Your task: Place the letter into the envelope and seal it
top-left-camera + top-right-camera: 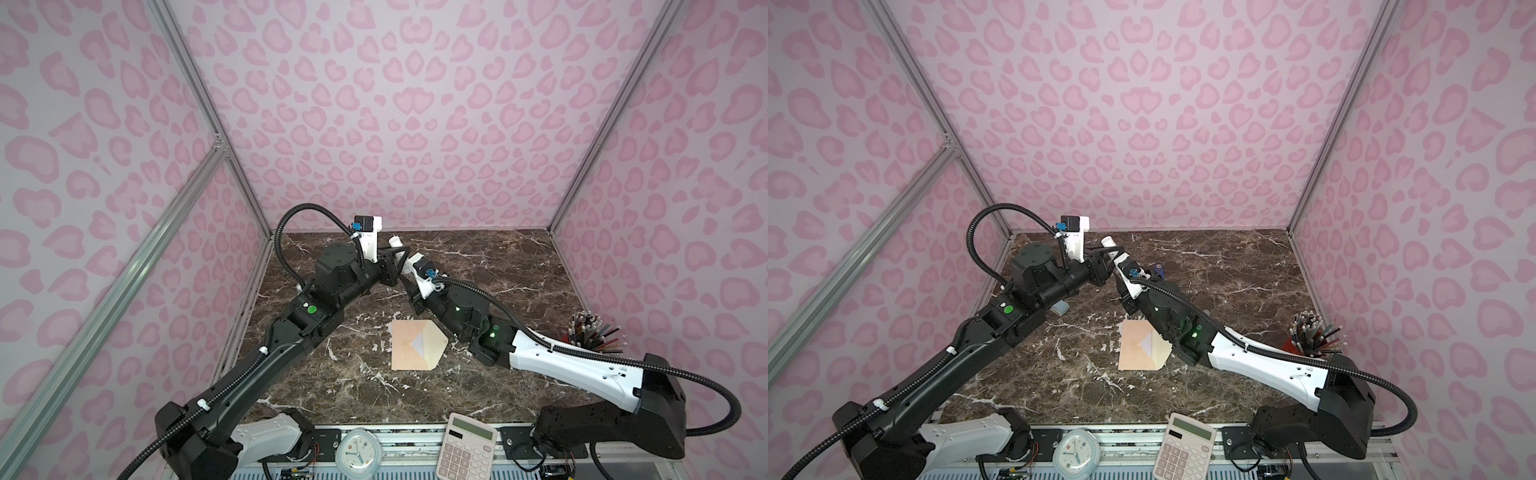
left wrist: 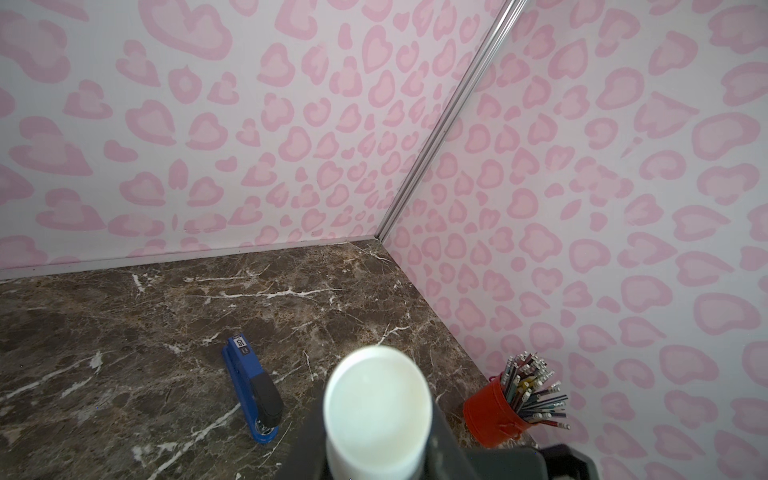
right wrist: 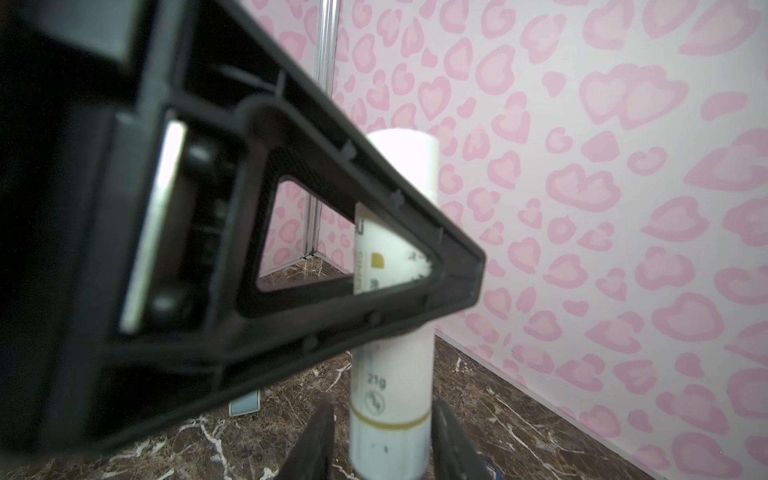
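Observation:
The peach envelope lies flat mid-table, its pointed flap open to the right. A small white triangle shows at its mouth. The rest of the letter is hidden. Behind it, above the table, my left gripper is shut on a white glue stick. My right gripper is open, its jaws standing either side of the stick's banded end. A gap shows on one side. The left gripper's black finger crosses the right wrist view.
A blue stapler lies at the back. A red cup of pencils stands by the right wall. A calculator and a clock sit at the front edge. A small grey-blue block lies under the left arm.

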Motion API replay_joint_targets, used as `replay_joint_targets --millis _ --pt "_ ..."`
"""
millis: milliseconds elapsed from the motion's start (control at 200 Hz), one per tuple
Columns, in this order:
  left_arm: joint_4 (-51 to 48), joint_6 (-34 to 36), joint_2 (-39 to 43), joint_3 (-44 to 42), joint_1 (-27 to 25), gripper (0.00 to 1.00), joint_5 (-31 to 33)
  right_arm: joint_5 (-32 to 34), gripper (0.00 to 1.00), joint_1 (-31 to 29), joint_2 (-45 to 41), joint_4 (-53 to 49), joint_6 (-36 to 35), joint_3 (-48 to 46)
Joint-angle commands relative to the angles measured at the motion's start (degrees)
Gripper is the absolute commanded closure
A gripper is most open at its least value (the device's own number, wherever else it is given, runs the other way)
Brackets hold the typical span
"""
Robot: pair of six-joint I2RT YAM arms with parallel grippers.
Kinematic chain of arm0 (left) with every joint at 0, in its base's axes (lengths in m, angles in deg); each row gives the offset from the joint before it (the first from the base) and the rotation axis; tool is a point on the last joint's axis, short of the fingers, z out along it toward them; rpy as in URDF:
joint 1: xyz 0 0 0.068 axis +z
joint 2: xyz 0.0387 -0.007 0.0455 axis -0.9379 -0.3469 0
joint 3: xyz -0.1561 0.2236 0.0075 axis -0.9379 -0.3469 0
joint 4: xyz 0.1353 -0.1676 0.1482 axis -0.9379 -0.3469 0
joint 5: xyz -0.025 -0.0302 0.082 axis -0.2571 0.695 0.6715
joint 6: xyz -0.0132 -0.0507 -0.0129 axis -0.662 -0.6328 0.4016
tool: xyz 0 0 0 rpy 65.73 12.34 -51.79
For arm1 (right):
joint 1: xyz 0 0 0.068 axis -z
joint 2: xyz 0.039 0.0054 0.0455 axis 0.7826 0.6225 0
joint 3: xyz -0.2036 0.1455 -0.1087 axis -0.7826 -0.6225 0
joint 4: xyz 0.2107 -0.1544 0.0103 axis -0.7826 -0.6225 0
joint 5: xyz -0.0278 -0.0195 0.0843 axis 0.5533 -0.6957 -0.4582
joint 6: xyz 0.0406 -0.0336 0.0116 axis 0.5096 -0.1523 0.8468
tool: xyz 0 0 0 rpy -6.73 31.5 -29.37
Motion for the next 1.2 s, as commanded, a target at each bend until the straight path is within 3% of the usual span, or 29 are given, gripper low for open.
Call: replay_joint_targets --millis 0,420,615,740,895,1045,1195 --pt "0.96 -0.36 0.22 -0.13 -0.05 0.96 -0.77 0.11 0.65 0.09 0.28 0.88 -0.12 0.17" --pt "1.43 -1.53 -0.22 -0.44 -0.09 0.97 -2.94 -0.89 0.8 0.06 0.28 -0.1 -0.64 0.69" --pt "2.09 -1.89 -0.44 -0.88 -0.01 0.96 -7.78 -3.98 0.84 0.39 -1.04 -1.25 -0.12 0.62" --pt "1.89 -1.63 -0.75 -1.01 0.5 0.96 -13.62 -11.84 0.88 2.17 -3.61 -3.7 1.7 0.57" --pt "3.86 -1.54 -0.81 -1.76 2.28 0.96 -24.36 -26.28 0.91 5.58 -6.7 -7.71 5.88 1.98" --pt "7.98 -1.73 -0.83 -3.32 4.06 0.96 -36.51 -41.56 0.93 9.95 -8.48 -9.88 13.88 3.86" --pt "17.6 -7.18 -0.23 -6.26 6.29 0.96 -44.89 -52.53 0.93 13.92 -9.41 -7.64 23.72 3.95"
